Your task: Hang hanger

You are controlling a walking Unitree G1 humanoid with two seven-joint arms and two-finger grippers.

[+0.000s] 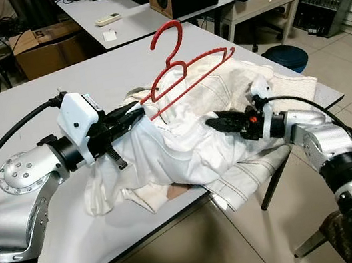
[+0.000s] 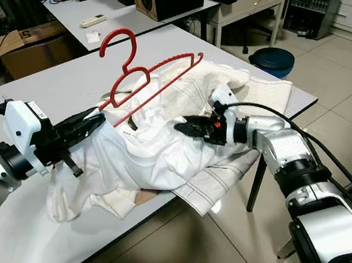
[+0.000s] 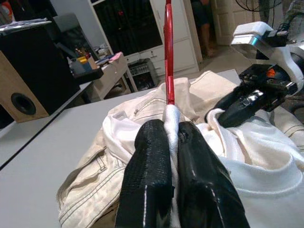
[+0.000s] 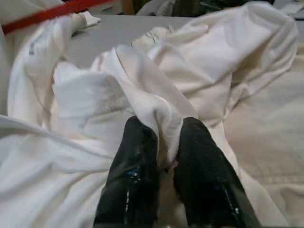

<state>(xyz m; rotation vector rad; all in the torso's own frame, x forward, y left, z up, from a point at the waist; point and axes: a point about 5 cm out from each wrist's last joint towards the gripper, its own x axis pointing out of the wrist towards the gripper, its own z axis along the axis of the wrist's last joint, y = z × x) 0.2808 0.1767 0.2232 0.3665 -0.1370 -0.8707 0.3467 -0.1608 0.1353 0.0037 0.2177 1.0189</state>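
The left gripper [image 1: 134, 117] has its jaws closed on a fold of the white shirt [image 1: 180, 154] together with the near end of the red plastic hanger [image 1: 182, 69] — in the left wrist view the red bar rises straight out from between the two black fingers [image 3: 147, 171], wrapped in cloth. From those jaws the hanger slants up and away, its hook in the air above the grey bench [image 1: 36, 101]. The right gripper [image 2: 186, 128] sits across the garment from the left one, jaws pinched shut on a ridge of the same white fabric; the red bar passes beyond its fingertips, well past the pinched fold.

The step in hand looks like threading the shirt onto the hanger before anything gets hung. To do it well, the left jaws should keep the bar end pinned without twisting it, while the right jaws draw their fold outward, spreading the shoulder along the far arm. Pull slowly — the cream trousers [image 1: 236, 87] lie beneath and beyond the shirt and could drag along.
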